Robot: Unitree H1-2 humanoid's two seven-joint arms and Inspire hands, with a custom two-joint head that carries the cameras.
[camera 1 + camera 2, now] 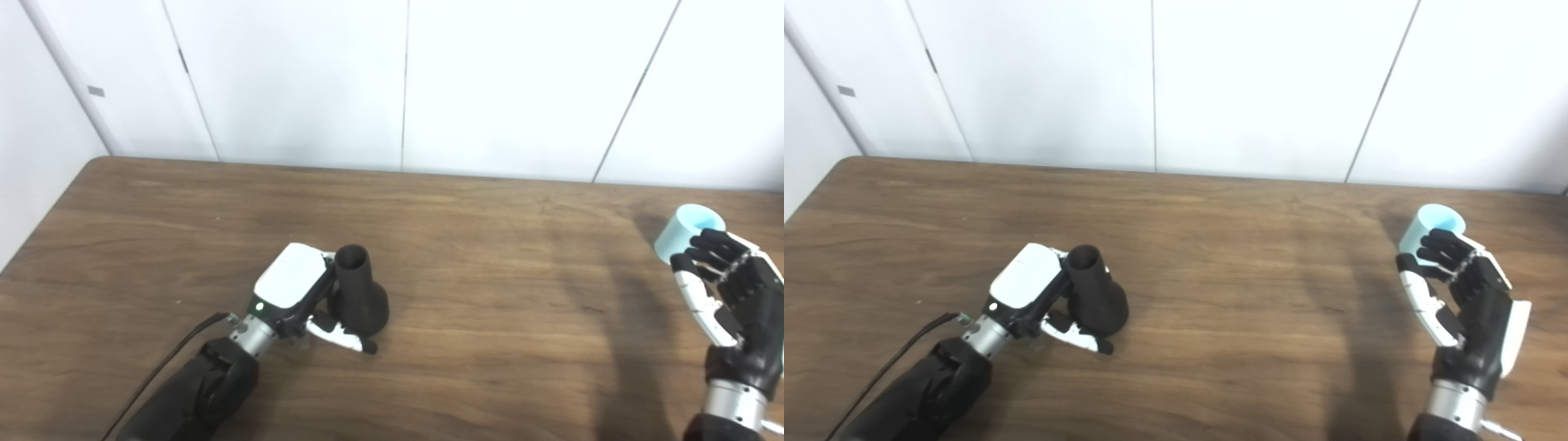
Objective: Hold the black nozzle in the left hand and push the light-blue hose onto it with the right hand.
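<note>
The black nozzle (358,294) stands upright on the wooden table (478,233), narrow open end up and wide base down, left of centre. My left hand (294,288) is wrapped round it: the thumb lies across the front of the base, and the fingers are hidden behind the neck. At the far right my right hand (729,288) is partly open beside a short light-blue hose (686,229). Its open end points up and right, and the dark fingers (1442,248) curl near its side. Hose and nozzle are far apart.
A black cable (171,361) trails from the left wrist toward the bottom edge. White wall panels (404,86) rise right behind the table's far edge. Bare wood lies between the two hands.
</note>
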